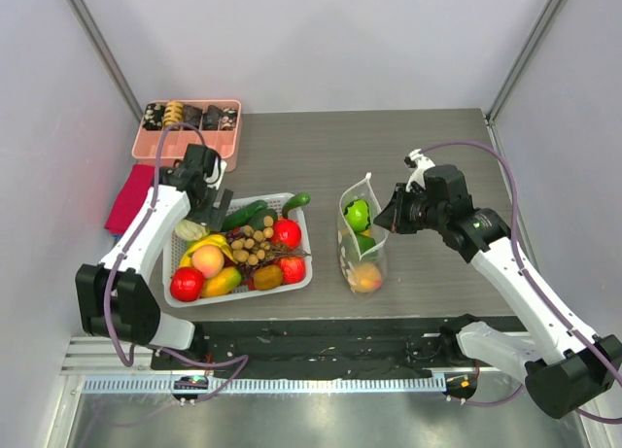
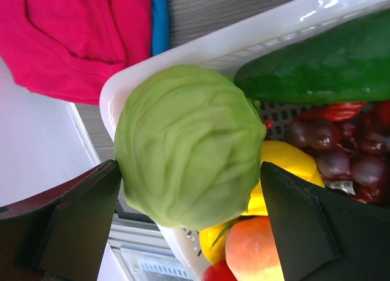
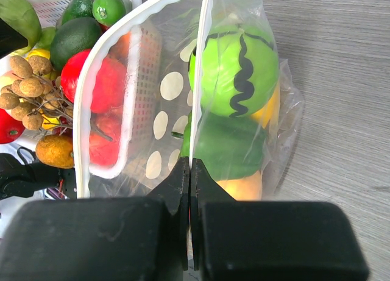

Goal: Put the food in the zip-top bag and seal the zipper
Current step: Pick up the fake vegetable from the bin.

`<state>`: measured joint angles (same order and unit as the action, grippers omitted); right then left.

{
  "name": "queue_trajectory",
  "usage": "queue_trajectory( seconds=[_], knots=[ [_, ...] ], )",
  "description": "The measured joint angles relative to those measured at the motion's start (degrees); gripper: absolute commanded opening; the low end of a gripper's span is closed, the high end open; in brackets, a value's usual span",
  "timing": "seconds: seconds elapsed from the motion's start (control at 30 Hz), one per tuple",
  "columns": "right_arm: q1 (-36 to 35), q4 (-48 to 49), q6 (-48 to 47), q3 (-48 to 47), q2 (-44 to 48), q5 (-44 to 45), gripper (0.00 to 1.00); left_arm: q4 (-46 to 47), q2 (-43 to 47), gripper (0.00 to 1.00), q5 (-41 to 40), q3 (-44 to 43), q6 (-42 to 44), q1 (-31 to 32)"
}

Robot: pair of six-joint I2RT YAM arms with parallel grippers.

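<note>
Pale-green matt toy cabbage [image 2: 189, 144] sits in a corner of the white slotted basket [image 2: 122, 89], between the wide-apart fingers of the left tool [image 2: 192, 202]. It is likely light, hard and slick, so grip across its middle. The right tool [image 3: 190, 183], clamped on the mouth edge of the floppy clear dotted zip-top bag [image 3: 170, 86], holds it upright beside the basket.

Clear, crinkly plastic zip-top bag [image 3: 234, 19] nipped in the right claw [image 3: 190, 171]; matt, veined cabbage [image 2: 189, 141] between the jaws of the left claw [image 2: 190, 183]; glossy white plastic basket [image 2: 268, 34] and pink cloth [image 2: 79, 37] beyond.
</note>
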<state>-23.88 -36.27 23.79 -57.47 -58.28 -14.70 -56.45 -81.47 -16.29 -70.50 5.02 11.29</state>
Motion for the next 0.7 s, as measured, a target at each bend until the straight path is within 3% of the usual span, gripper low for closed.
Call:
queue_trajectory(
  seconds=[0.13, 0.4, 0.53, 0.7],
  knots=[
    [0.0, 0.0, -0.13, 0.0, -0.24, 0.0, 0.01, 0.55, -0.85, 0.94, -1.64, 0.37, 0.66, -0.07],
    [0.0, 0.0, -0.26, 0.0, -0.61, 0.0, 0.01, -0.9, -0.98, 0.42, -1.62, -2.43, 2.1, -0.02],
    [0.0, 0.0, -0.33, 0.0, -0.61, -0.02, 0.01, -2.49, -0.02, 0.38, 0.59, -10.25, 2.78, 0.07],
    [0.0, 0.02, -0.33, 0.0, -0.61, -0.24, 0.01, -4.33, 1.95, 0.46, 8.41, -23.06, 2.62, 1.68]
  ],
)
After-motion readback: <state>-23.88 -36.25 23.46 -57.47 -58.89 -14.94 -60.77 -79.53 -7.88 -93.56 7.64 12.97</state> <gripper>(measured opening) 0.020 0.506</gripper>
